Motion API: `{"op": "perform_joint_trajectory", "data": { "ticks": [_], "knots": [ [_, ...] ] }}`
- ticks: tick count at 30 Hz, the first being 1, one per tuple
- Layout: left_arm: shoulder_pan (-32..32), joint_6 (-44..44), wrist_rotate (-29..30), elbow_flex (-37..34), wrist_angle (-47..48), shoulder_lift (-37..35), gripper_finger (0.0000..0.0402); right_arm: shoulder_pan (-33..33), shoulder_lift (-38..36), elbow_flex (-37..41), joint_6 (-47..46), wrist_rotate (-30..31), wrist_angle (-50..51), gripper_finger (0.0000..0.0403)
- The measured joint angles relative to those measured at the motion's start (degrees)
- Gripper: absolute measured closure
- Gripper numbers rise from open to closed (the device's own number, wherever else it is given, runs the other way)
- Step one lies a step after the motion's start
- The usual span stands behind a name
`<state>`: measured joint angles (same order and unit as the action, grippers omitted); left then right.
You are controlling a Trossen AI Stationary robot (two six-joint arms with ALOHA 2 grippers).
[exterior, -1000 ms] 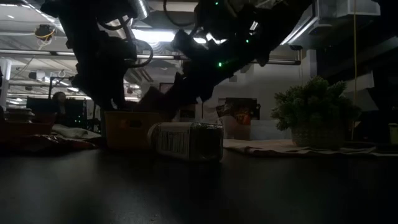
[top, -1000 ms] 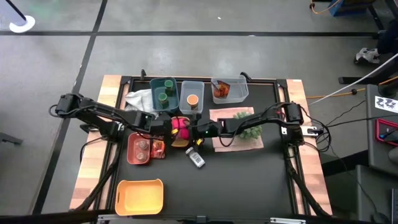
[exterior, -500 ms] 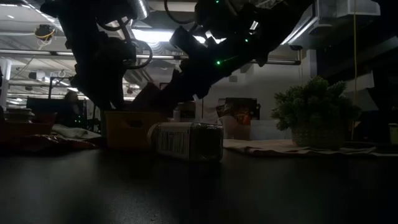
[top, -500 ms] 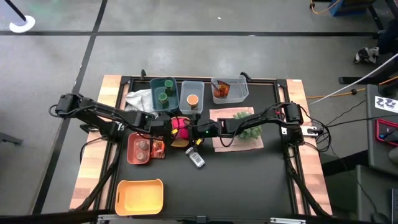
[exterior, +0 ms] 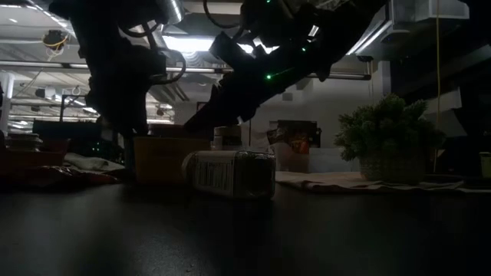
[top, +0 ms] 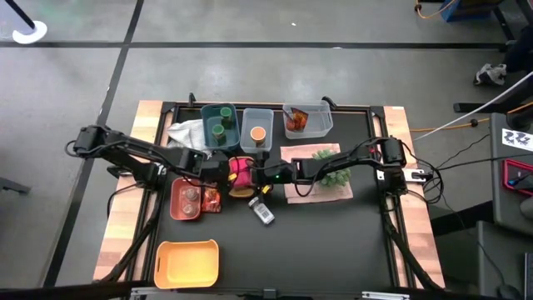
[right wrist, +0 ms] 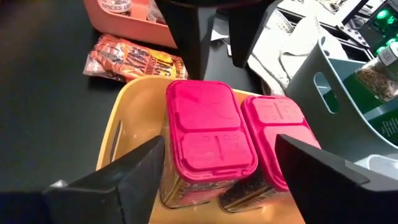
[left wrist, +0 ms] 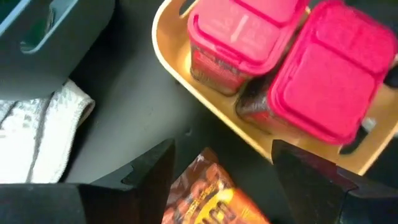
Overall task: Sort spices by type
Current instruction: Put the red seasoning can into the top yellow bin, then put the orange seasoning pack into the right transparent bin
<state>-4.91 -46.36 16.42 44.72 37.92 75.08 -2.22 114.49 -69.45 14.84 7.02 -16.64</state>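
Two magenta boxes (right wrist: 211,143) (right wrist: 277,134) stand upright side by side in a small yellow tray (right wrist: 124,118) at the table's middle (top: 241,172). My right gripper (right wrist: 221,168) is open, with one finger on either side of the box nearer to it and touching nothing. My left gripper (left wrist: 217,162) is open on the tray's left side, over a red-orange packet (left wrist: 211,199) that lies flat on the table. A white labelled bottle (top: 263,213) lies on its side in front of the tray.
A pink tray (top: 176,208) holding jars sits left of the packet. At the back stand a teal bin (top: 218,125) with green-lidded jars, a clear bin (top: 257,133) with an orange-lidded jar, and another clear bin (top: 306,121). The plant (top: 331,171) is to the right, and a yellow bin (top: 187,262) stands near the front.
In the low view, the magenta box that slanted below my right gripper has dropped behind the yellow tray's wall and stands upright. My right gripper has let go of it and stays above it.
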Motion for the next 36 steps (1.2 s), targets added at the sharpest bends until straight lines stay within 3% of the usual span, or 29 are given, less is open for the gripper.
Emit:
{"op": "perform_joint_trajectory", "data": {
  "ticks": [12, 17, 28, 36],
  "knots": [
    [-0.14, 14.02, -12.09, 2.5, 8.18, -0.96, 0.015, -0.09, -4.49, -0.02, -0.13, 0.01, 1.97, 0.0105],
    [-1.06, 14.01, -16.42, 1.22, 9.65, -0.96, 0.015, -0.09, -7.42, -0.02, -1.21, 0.01, 5.79, 0.0105],
    [-4.56, 11.74, -16.47, -3.11, 5.79, -0.93, 0.015, -0.07, -11.49, -0.04, -4.41, -0.12, 9.92, 0.0105],
    [-6.7, 18.35, -16.22, -5.74, -0.86, -0.91, 0.015, -0.07, -11.51, -0.04, -4.45, -0.17, 10.12, 0.0105]
  ]
}}
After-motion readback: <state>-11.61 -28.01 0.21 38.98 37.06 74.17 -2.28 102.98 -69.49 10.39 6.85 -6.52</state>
